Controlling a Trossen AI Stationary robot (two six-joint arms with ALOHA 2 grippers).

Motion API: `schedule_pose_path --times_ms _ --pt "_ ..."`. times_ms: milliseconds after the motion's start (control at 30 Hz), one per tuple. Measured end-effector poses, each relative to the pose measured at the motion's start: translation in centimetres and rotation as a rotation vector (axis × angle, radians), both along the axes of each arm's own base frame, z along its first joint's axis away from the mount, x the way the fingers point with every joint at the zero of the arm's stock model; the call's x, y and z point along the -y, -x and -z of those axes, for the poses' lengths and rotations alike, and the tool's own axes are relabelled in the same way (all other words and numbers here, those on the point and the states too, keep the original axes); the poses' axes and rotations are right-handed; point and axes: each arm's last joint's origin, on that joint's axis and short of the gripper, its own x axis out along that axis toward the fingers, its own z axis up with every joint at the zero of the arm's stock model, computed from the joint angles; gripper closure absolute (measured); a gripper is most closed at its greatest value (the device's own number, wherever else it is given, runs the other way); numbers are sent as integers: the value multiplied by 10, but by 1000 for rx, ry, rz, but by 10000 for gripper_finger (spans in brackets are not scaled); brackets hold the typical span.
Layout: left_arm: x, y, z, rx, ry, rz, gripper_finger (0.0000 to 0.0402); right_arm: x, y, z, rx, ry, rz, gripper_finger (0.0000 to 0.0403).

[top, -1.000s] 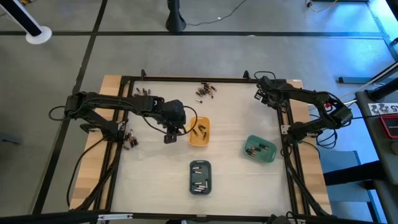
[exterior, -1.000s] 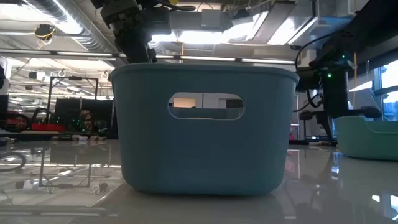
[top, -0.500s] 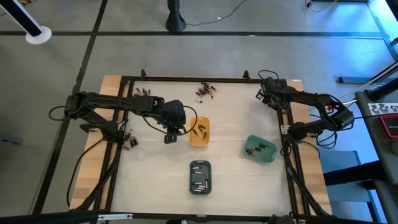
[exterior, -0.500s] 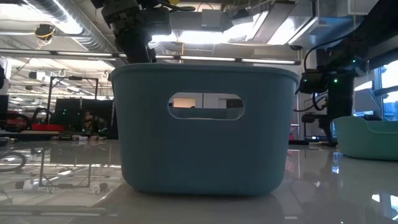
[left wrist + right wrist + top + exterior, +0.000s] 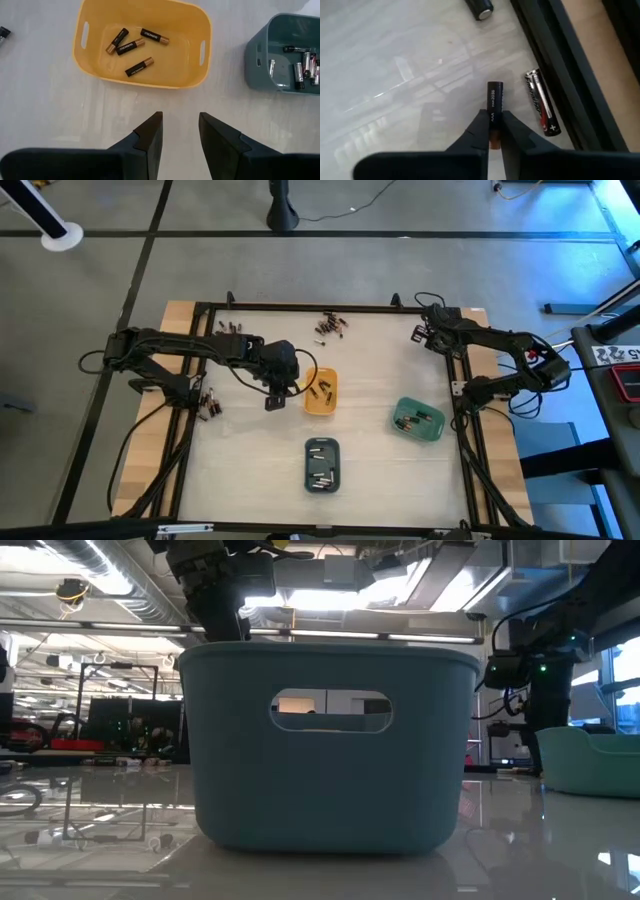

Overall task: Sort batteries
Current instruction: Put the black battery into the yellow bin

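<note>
My right gripper (image 5: 493, 117) is shut on a black battery (image 5: 494, 97) with a copper end, at the table's far right corner (image 5: 420, 333). A silver and red battery (image 5: 542, 110) lies beside it along the frame rail, and a dark one (image 5: 480, 7) lies farther off. My left gripper (image 5: 180, 127) hangs open and holds nothing, just left of the orange tray (image 5: 320, 391), where several black and copper batteries (image 5: 132, 46) lie. The slate-blue tray (image 5: 321, 464) and the green tray (image 5: 418, 420) also hold batteries. My right gripper pinches the black battery's long sides (image 5: 494, 106) between its two fingers, toward the copper end (image 5: 493, 144). The fingers come steeply from above. The dark end sticks out past the fingertips. Whether the battery is clear of the tabletop, I cannot tell.
Loose batteries lie in heaps at the far edge (image 5: 330, 326), at the far left (image 5: 230, 327) and by the left rail (image 5: 208, 406). The black frame rail (image 5: 555, 60) runs close beside my right gripper. In the low view the slate-blue tray (image 5: 325, 750) blocks most of the table.
My right gripper's wrist has turned a little over the table's far right corner, and its arm has shifted slightly in the low view. The trays have kept their places.
</note>
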Motion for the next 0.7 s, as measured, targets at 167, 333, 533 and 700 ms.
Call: schedule_pose_path --times_ms 167,333,533,700 --pt "0 0 0 2 0 0 285 -9 -21 -20 129 30 -148 387" --pt "0 -3 -2 31 0 -5 285 -16 -45 -44 268 137 -312 387" --pt "0 -7 -4 80 1 -6 285 -43 -86 -72 519 253 -603 387" --pt "0 -7 -4 79 2 -6 285 -78 -123 -92 679 324 -812 387"
